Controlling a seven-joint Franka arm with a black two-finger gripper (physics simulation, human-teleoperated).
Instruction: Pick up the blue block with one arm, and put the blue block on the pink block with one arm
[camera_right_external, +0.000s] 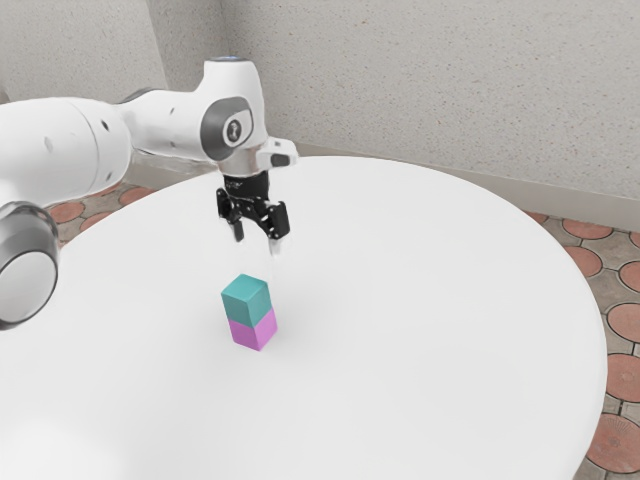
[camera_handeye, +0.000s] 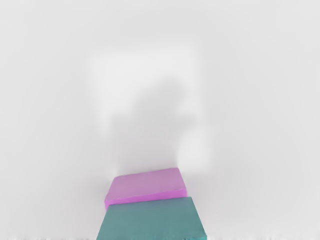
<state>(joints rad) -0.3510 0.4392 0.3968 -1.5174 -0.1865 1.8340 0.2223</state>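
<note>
A teal-blue block (camera_right_external: 246, 293) rests squarely on top of a pink block (camera_right_external: 253, 330) near the middle of the round white table (camera_right_external: 430, 330). My black gripper (camera_right_external: 256, 238) hangs a short way above the stack, its two fingers apart and holding nothing. From the hand's camera, the blue block (camera_handeye: 152, 220) lies just under the hand, with the pink block (camera_handeye: 146, 186) showing past its edge.
The table's rim curves along the exterior view's right side, with red tiled floor (camera_right_external: 610, 290) beyond it. A grey textured wall (camera_right_external: 450, 80) stands behind. My white arm (camera_right_external: 90, 140) reaches in from the exterior view's left.
</note>
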